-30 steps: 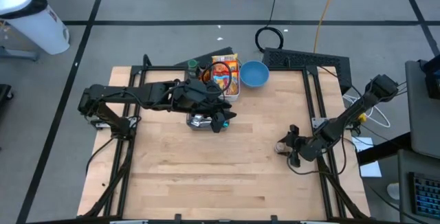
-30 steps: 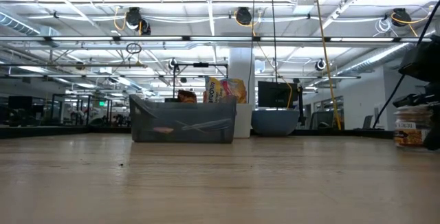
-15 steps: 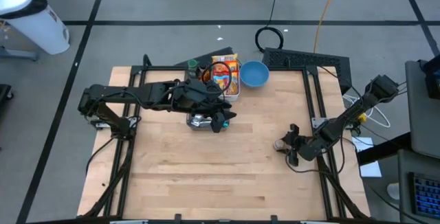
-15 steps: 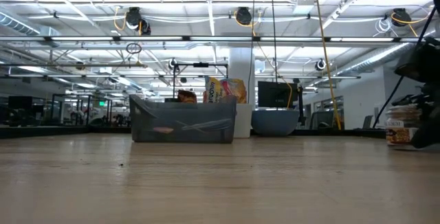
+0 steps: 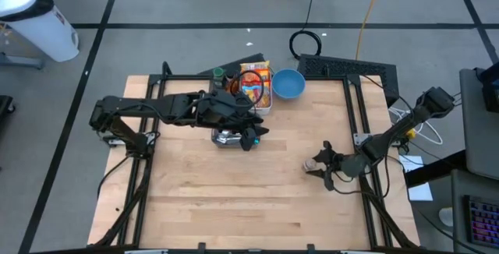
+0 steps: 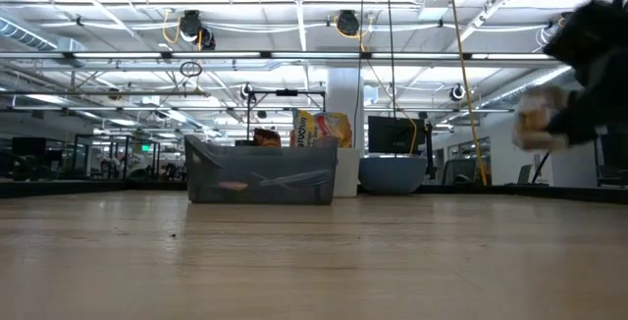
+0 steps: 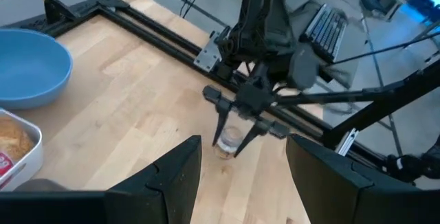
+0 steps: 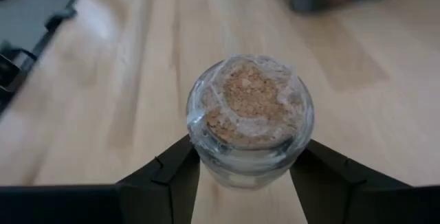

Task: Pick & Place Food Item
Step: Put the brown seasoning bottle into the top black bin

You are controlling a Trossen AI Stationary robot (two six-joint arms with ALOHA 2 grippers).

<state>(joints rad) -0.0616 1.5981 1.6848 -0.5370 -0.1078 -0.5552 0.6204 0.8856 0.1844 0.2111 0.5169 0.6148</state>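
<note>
A small glass jar (image 8: pixel 249 117) filled with brown crumbs sits between the fingers of my right gripper (image 5: pixel 318 165), which is shut on it near the table's right edge. The low view shows the jar (image 6: pixel 538 119) well above the tabletop. My left gripper (image 5: pixel 251 139) hangs over the far middle of the table, in front of the grey bin (image 5: pixel 265 106). Its fingers stand open with nothing between them. The white bin behind the grey one holds packaged food (image 5: pixel 253 82), and a blue bowl (image 5: pixel 288 83) stands right of it. My right gripper pinches the jar's glass wall (image 8: pixel 203 161) between its two fingers, one on each side, below the rim. The fingers (image 7: pixel 221 122) come from the table's right side, slanting down. The jar is lifted clear of the table, its crumb-filled top (image 8: pixel 251 97) facing up.
Bare wood (image 5: pixel 234 199) fills the near half of the table. Black frame rails (image 5: pixel 362 121) run along the left and right edges. A black keyboard (image 5: pixel 347 67) lies past the near right corner.
My right gripper has risen and moved toward the table's left, tipping its fingers up. The jar stood on the table by the right edge a second ago. It has come up with the gripper and now hangs clear of the wood.
</note>
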